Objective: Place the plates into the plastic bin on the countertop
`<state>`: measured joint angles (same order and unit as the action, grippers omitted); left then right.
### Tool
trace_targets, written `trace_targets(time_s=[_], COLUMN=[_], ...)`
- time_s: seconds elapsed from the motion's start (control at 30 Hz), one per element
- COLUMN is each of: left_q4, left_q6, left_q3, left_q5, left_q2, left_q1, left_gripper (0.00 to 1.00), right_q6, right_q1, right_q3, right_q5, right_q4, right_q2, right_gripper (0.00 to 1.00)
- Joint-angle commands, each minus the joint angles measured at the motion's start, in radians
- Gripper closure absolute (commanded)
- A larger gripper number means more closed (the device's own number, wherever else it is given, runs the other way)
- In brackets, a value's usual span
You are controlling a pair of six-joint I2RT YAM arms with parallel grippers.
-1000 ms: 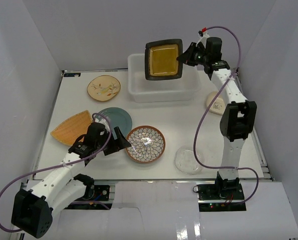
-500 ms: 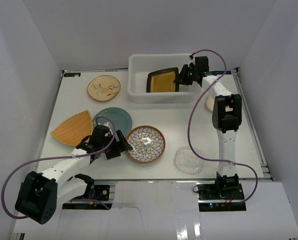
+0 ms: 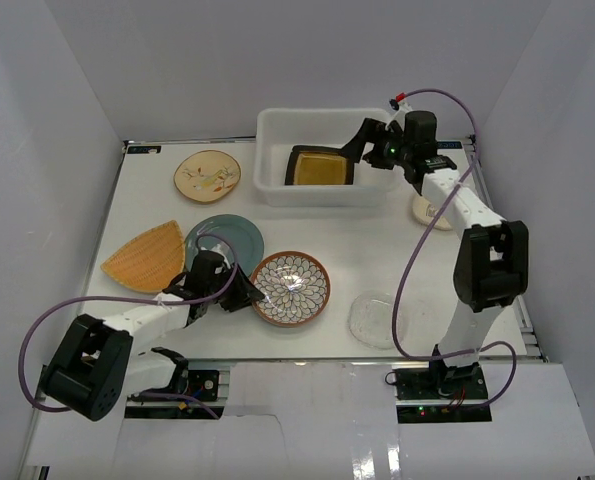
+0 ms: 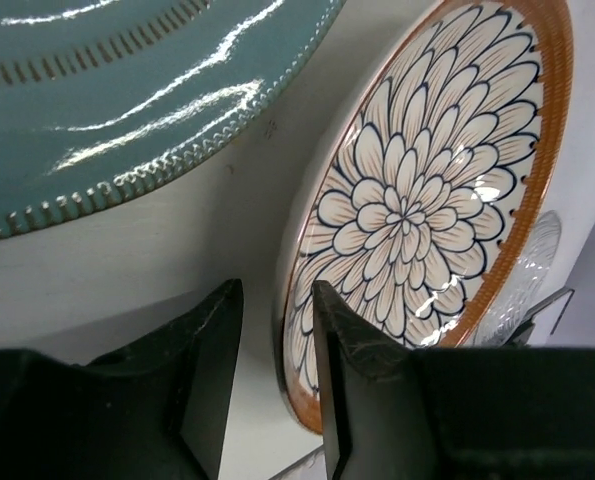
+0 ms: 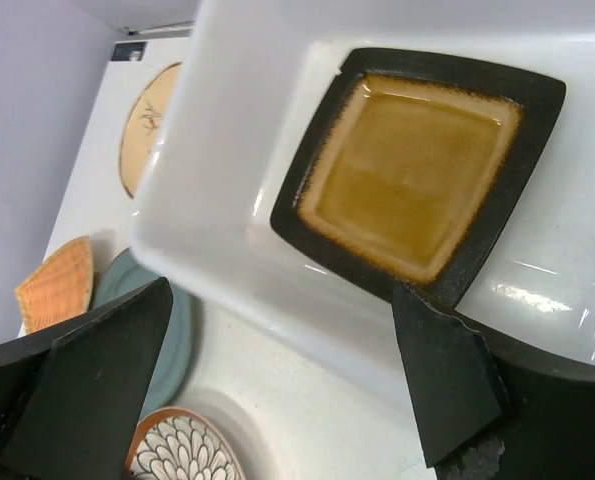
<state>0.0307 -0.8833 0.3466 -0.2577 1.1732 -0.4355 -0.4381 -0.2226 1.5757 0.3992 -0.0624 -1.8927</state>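
Observation:
The black-rimmed amber square plate (image 3: pixel 320 167) (image 5: pixel 412 175) lies inside the plastic bin (image 3: pixel 277 190) (image 5: pixel 237 200) at the back of the countertop (image 3: pixel 377 240). My right gripper (image 3: pixel 365 148) (image 5: pixel 282 290) hovers over the bin's right half, open wide and empty. The brown-rimmed petal plate (image 3: pixel 290 288) (image 4: pixel 427 200) sits front centre. My left gripper (image 3: pixel 245 292) (image 4: pixel 277 300) is low at its left rim, jaws narrowed astride the rim. One finger is over the plate; the other is outside, with a strip of table still showing.
A teal plate (image 3: pixel 227 238) (image 4: pixel 127 90) lies just left of the petal plate, beside an orange fan plate (image 3: pixel 145 256). A cream floral plate (image 3: pixel 207 175) sits at the back left. A small cream plate (image 3: pixel 432 208) lies under the right arm, and a clear glass plate (image 3: pixel 375 318) front right.
The right gripper lowered the amber plate into the bin, opened and let it go. The left gripper dropped to the petal plate's rim and its jaws narrowed.

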Motion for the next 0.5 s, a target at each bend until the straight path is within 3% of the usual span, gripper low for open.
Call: trace_targets(time_s=[0.0,0.03,0.07,0.13,0.17,0.3,0.47], left_q4=[-0.054,-0.054,-0.055,-0.052,-0.051,0.006,0.101], left_q6=[-0.002,-0.002,-0.003,-0.003,-0.003,-0.005,-0.046], left_q3=[-0.001,0.002,0.005,0.003,0.000,-0.008,0.050], left_q5=[0.020,0.023,0.028,0.047,0.054,0.061,-0.061], left_q2=[0.040,0.052,0.057,0.045,0.036,-0.029,-0.220], left_q1=[-0.012,-0.017,-0.022,-0.026,-0.028,-0.032,-0.032], left_gripper=[0.55,0.60,0.74,0.88,1.00,1.00,1.00], right_q6=[-0.008,-0.016,-0.033,-0.048,-0.066,-0.109,-0.139], right_q1=[0.006,0.006,0.006,0.005,0.005,0.005,-0.003], right_q3=[-0.148,-0.193,-0.239,-0.383,-0.431,-0.687,-0.916], right_q5=[0.029,0.044,0.049,0.053,0.055,0.059,-0.006], right_q4=[0.142,0.192,0.219,0.280,0.301,0.365,0.353], right_q2=[0.130,0.191,0.220,0.318,0.351,0.544,0.805], right_gripper=[0.04,0.03,0.02,0.00,0.00,0.05,0.07])
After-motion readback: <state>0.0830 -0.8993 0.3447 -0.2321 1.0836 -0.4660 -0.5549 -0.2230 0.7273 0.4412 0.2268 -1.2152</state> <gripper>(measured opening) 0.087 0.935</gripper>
